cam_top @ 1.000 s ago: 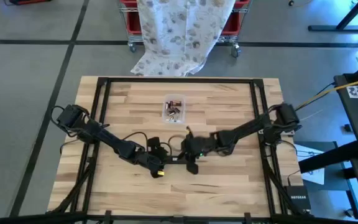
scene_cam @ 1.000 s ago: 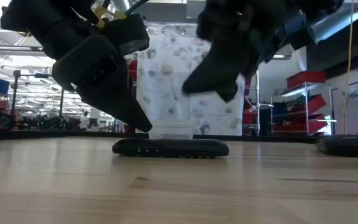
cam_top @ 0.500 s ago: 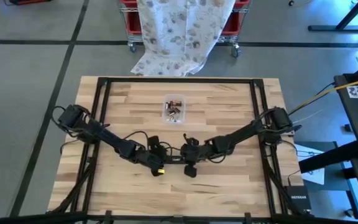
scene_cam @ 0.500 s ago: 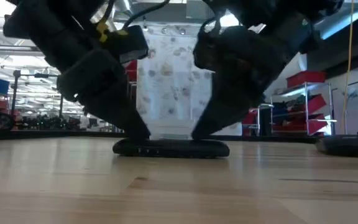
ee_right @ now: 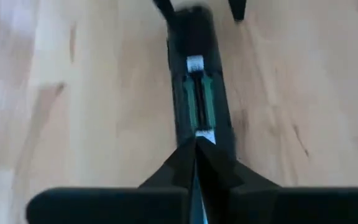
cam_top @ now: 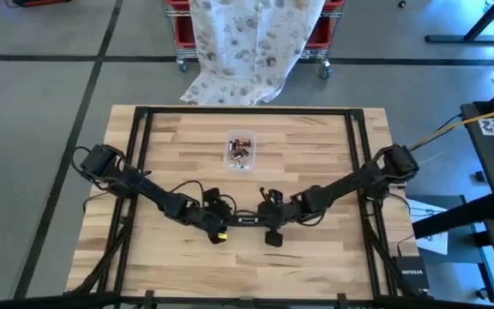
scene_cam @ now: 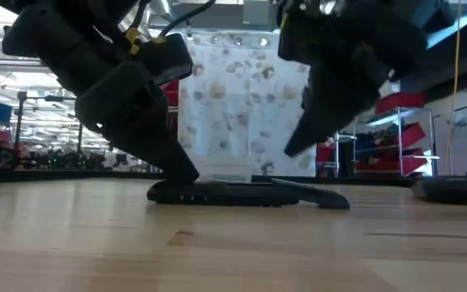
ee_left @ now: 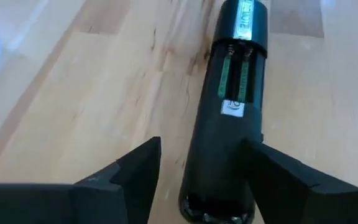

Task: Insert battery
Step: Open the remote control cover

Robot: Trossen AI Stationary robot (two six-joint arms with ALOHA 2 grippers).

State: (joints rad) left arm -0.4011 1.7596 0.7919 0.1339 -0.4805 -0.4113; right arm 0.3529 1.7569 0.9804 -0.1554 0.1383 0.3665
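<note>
A black remote (cam_top: 243, 220) lies flat on the wooden table, its long axis left to right. Its battery compartment (ee_left: 236, 78) is uncovered and shows green inside. The black cover (scene_cam: 314, 195) slants off the remote's right end onto the table. My left gripper (ee_left: 201, 177) is open, with its fingers on either side of the remote's left end (scene_cam: 164, 191). My right gripper (scene_cam: 292, 151) is shut and hangs above the cover, clear of it; its wrist view looks down its fingers (ee_right: 194, 158) at the compartment. Batteries lie in a clear tub (cam_top: 240, 150) farther back. My left gripper straddles the remote's left end (ee_left: 219, 199), slanting down from the table's left, fingers along the remote's length. One finger (ee_left: 272, 177) lies beside the remote's side; whether it touches cannot be told. The other finger (ee_left: 135, 171) stands apart. The remote rests flat on the table.
A dark flat object (scene_cam: 452, 190) lies on the table off to the right. Black frame rails (cam_top: 140, 154) run along the table's left, right and far edges. A patterned cloth (cam_top: 247, 43) hangs over red bins beyond the far edge.
My right gripper came down onto the remote's right part, then drew toward the table's right edge and rose. The cover has slid off the remote's right end and now slants onto the table. The remote and my left gripper have stayed in place.
</note>
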